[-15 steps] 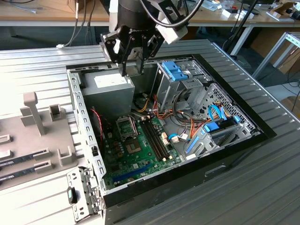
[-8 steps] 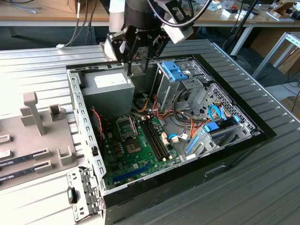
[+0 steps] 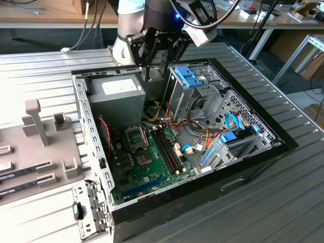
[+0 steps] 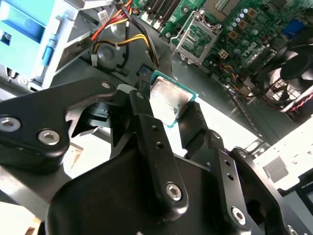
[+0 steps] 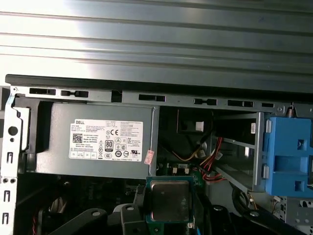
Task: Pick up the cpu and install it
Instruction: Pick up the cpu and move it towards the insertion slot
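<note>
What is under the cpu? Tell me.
The cpu, held in the gripper, hangs over the open case; wires and the motherboard show beside it. The spot straight beneath is covered by the cpu.

A: cpu [image 4: 168,102] state?
B: Small flat square, dull grey-silver lid, thin green rim. Lid faces the camera in both wrist views [image 5: 169,199].
A: Where?
B: Lifted, clamped by opposite edges in the gripper [image 4: 169,111], between its black fingers [image 4: 146,128].

Second wrist view: the fingers [image 4: 146,125] of the gripper [image 4: 167,106] cover two edges of the cpu [image 4: 168,95]. Exterior view: the picture's top edge cuts off the arm [image 3: 157,15].
</note>
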